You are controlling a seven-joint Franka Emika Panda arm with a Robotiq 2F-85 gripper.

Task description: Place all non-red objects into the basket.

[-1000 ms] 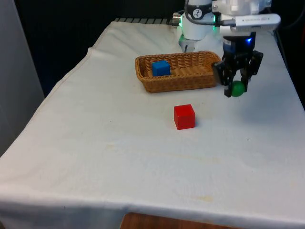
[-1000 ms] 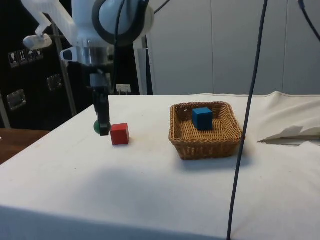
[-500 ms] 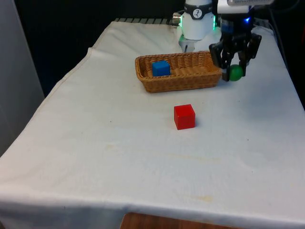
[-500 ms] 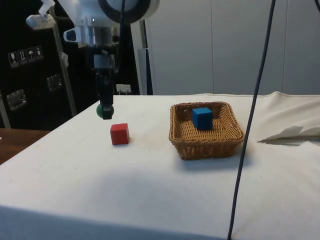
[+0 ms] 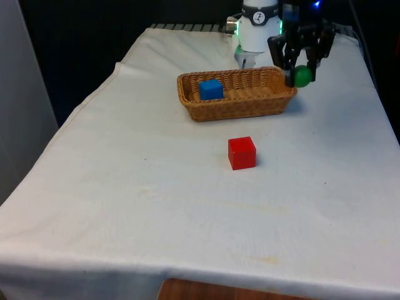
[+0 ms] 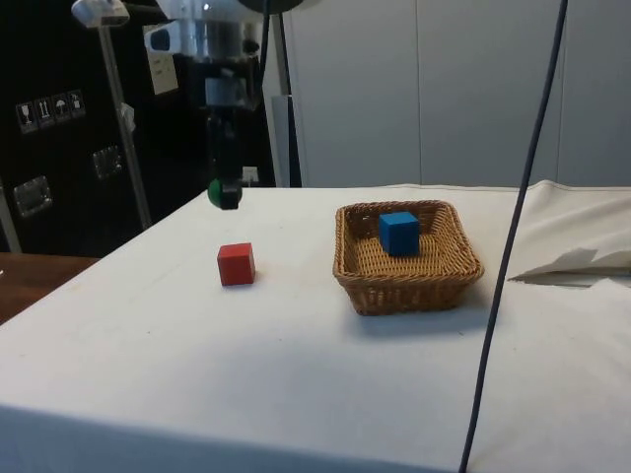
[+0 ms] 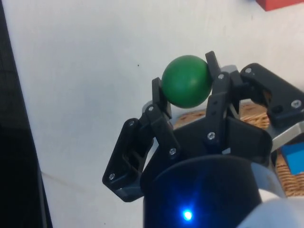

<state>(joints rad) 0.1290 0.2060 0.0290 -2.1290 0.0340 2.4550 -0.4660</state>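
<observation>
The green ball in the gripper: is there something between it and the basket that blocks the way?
Nothing visible does. The gripper holds the green ball in the air beside the basket. The blue cube lies at the basket's other end.

We see the wicker basket [image 5: 236, 94] open from above, with only the blue cube [image 5: 211, 89] sitting toward its end on the front view's left; the rest of its floor is bare. Its raised rim is the one barrier at the sides. The red cube [image 5: 242, 152] stands alone on the table [image 5: 125, 187], well apart from the basket. The gripper [image 5: 300, 67], its jaws clamped on the green ball [image 5: 302, 75], hangs above the table just beside the basket's rim, on the front view's right.
</observation>
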